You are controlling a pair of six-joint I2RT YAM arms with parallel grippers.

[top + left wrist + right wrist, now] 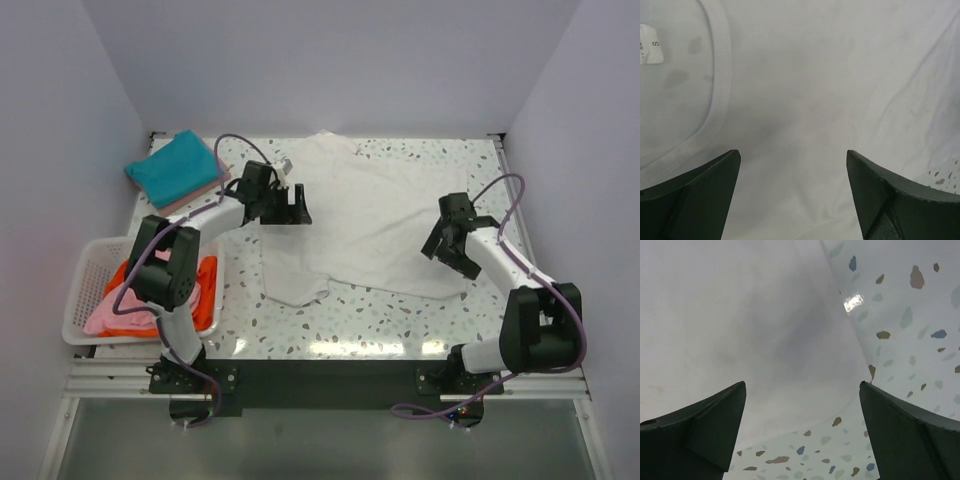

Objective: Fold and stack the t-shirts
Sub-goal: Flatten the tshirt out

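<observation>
The left gripper (pixel 288 208) has its jaws spread wide with nothing between them. In its wrist view the dark fingers (pixel 700 190) frame plain white cloth; whether they touch it cannot be told. Just beyond them curves the ribbed collar (pixel 722 75) of the white t-shirt (pixel 830 90), with a small label (pixel 650 45) marked S inside the neck opening.

The right gripper (pixel 452 250) also stands wide apart and holds nothing. Its wrist view shows its fingers (pixel 705 425) over the shirt's border, where white cloth gives way to the speckled table (pixel 910 315).

From above, the white t-shirt lies spread across the middle of the table, its neck toward the left edge and a rumpled lobe of cloth reaching toward the near edge on its left side. The left gripper hangs over the shirt's left part near the neck, and the right gripper over its right edge, well apart from the other.

In the far left corner the teal t-shirt (pixel 175 168) sits folded, with a pink edge (pixel 214 186) showing under it. At the near left, beside the left arm, the white lattice basket (pixel 85 290) holds a bunched orange t-shirt (pixel 205 300) and a pink t-shirt (pixel 105 318).
</observation>
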